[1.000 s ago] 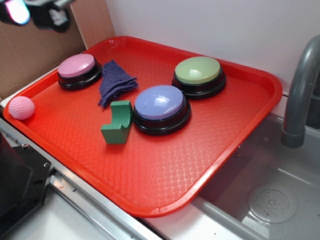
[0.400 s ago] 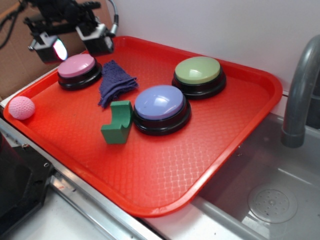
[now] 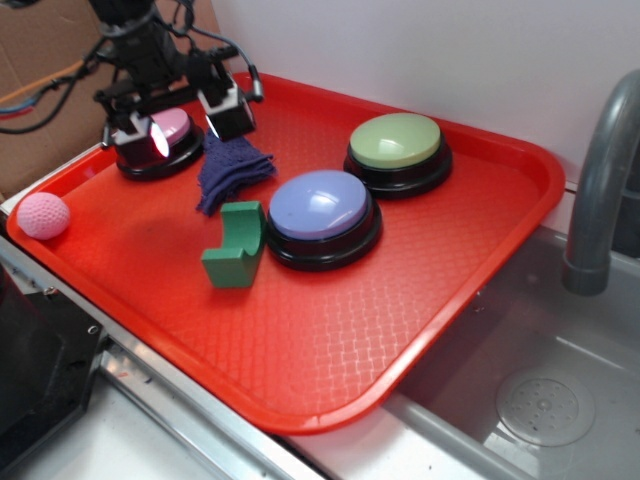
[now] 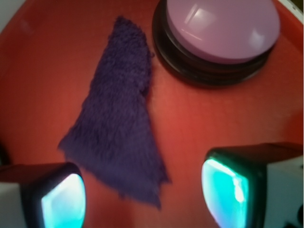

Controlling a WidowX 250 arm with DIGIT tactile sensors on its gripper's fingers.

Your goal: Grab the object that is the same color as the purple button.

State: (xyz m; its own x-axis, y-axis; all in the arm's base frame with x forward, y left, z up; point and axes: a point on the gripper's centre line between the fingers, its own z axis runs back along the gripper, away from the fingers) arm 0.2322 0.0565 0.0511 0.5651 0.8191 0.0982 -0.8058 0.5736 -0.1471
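Exterior view: red tray (image 3: 330,350) sits beside a grey sink (image 3: 520,400) with a grey faucet (image 3: 600,190) at right. White wall behind; brown cardboard (image 3: 40,90) at upper left.

On the tray:
- purple button (image 3: 320,207), pale bluish dome on black base, near centre.
- green button (image 3: 396,142), behind and right of the purple one, apart from it.
- pink button (image 3: 172,135) at the far-left part of the tray, partly hidden by the arm.
- cloth (image 3: 232,170), dark purple, knitted, folded, lying flat between the pink and purple buttons; touches neither as far as the exterior view shows.
- green block (image 3: 234,250) with a curved notch, just beside the purple button's left-front edge.
- pink ball (image 3: 43,215), dimpled, at the tray's left rim.

Pincer (image 3: 186,117): black arm with cables, positioned over the gap between pink button and cloth. Fingers apart, nothing between them. One finger stands in front of the pink button, the other over the cloth's back edge.

Wrist view: cloth (image 4: 118,123) fills the centre-left as a rough triangle, narrow end pointing away; pink button (image 4: 223,28) at top right, close to the cloth's narrow end but separated by a strip of tray (image 4: 190,118). Both fingers (image 4: 237,190) appear at the bottom corners, pads glowing teal, the left one next to the cloth's wide end. Image slightly blurred.

No readable labels, brands or writing on any item.
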